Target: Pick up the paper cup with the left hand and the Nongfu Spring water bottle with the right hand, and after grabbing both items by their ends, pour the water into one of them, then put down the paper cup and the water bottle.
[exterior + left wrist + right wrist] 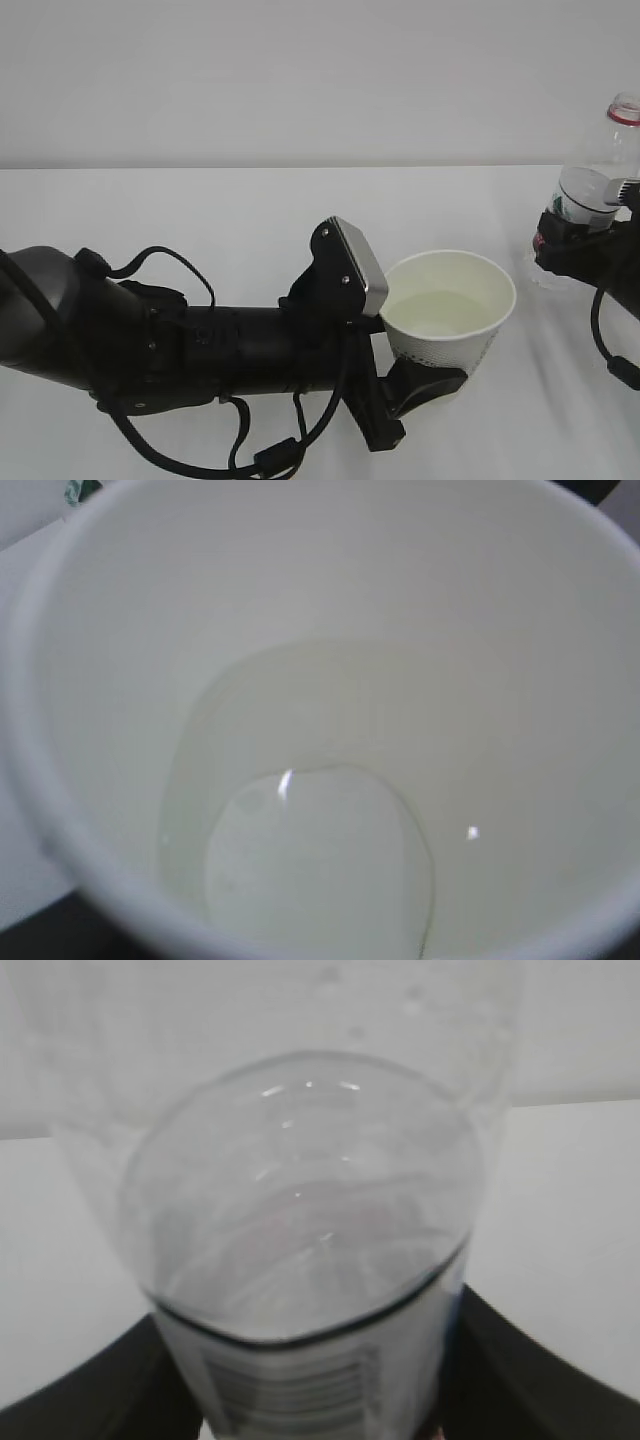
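Note:
My left gripper [425, 385] is shut on the dotted lower wall of the white paper cup [452, 345], at the centre right of the exterior view. Clear water [445, 312] lies in the bottom of the cup. The left wrist view looks straight into the cup [330, 600] at the pool of water [320, 870]. At the far right, my right gripper [578, 240] is shut on the Nongfu Spring water bottle [600, 165], which stands upright with its red neck ring on top. In the right wrist view the bottle [300, 1210] sits between black fingers [90, 1390].
A white table [250, 210] runs under both arms, with a pale wall behind it. The bulky black left arm [150, 340] with its cables and grey block [360, 262] fills the lower left. Cup and bottle stand well apart.

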Tool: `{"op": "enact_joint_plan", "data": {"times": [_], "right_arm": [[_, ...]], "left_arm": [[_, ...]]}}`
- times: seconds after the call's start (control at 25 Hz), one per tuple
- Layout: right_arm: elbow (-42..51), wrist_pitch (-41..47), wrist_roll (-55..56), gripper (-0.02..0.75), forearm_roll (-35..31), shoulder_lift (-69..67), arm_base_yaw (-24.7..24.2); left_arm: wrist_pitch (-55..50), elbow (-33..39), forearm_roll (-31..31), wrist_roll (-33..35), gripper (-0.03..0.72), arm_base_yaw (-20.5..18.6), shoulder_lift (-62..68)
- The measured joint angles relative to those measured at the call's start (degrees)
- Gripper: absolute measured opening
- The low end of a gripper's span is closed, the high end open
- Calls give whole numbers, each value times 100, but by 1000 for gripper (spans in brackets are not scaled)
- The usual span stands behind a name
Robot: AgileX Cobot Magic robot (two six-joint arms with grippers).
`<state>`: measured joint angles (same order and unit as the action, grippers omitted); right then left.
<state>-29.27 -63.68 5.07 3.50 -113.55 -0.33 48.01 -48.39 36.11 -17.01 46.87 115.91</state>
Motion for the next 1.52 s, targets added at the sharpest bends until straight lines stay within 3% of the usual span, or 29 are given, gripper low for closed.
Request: {"op": "enact_joint_plan", "data": {"times": [0.56, 0.88, 1.52], "right_arm": [[0, 0, 0, 458, 0, 0, 0], [0, 0, 0, 550, 34, 0, 0], [0, 0, 0, 557, 291, 0, 0]], "left_arm": [[0, 0, 0, 9, 503, 0, 0], [0, 0, 0, 9, 503, 0, 0], [0, 0, 0, 9, 503, 0, 0]]}}
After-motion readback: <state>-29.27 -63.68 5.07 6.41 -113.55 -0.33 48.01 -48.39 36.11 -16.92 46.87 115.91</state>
